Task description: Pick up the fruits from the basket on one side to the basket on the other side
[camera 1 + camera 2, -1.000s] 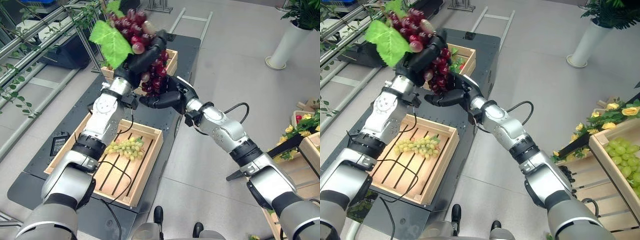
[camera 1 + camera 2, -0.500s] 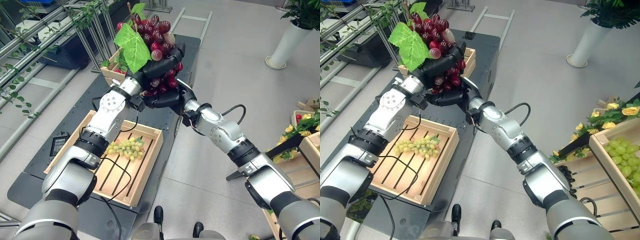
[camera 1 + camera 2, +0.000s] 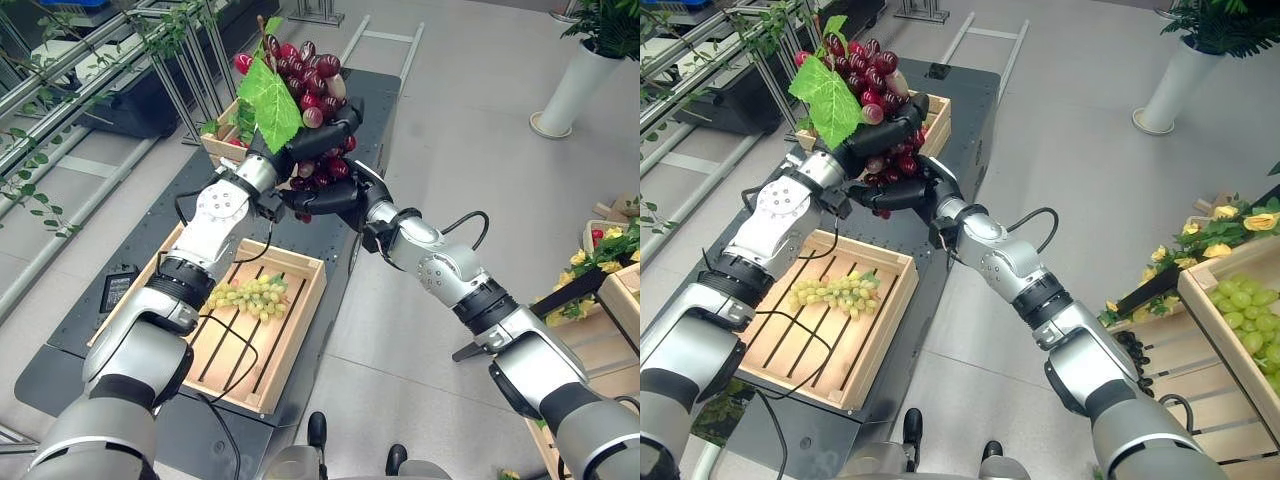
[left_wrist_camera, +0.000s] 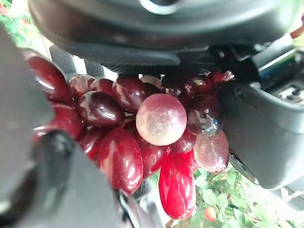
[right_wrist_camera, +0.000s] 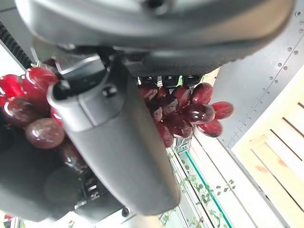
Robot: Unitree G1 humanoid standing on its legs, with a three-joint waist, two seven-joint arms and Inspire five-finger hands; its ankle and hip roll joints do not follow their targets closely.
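A red grape bunch [image 3: 308, 72] with a green leaf [image 3: 270, 100] hangs in the air above the dark table [image 3: 340, 250], between two wooden crates. My left hand [image 3: 318, 130] is shut on its middle, with dark fingers wrapped across the grapes [image 4: 160, 118]. Right under it, my right hand [image 3: 322, 200] cups the lower grapes [image 5: 185, 111], and its fingers and thumb [image 5: 123, 142] are open round them. A bunch of green grapes [image 3: 250, 295] lies in the near crate [image 3: 300, 315]. The far crate [image 3: 937, 108] sits behind the hands and is partly hidden by them.
A metal rack with vines [image 3: 90, 60] runs along the left. A white plant pot [image 3: 575, 90] stands at the far right. Crates with green grapes [image 3: 1250, 320] and yellow flowers [image 3: 1230, 225] stand at the right edge.
My left hand has swung the red bunch to the right and a little lower, over the right hand. The right hand has stayed open under the bunch.
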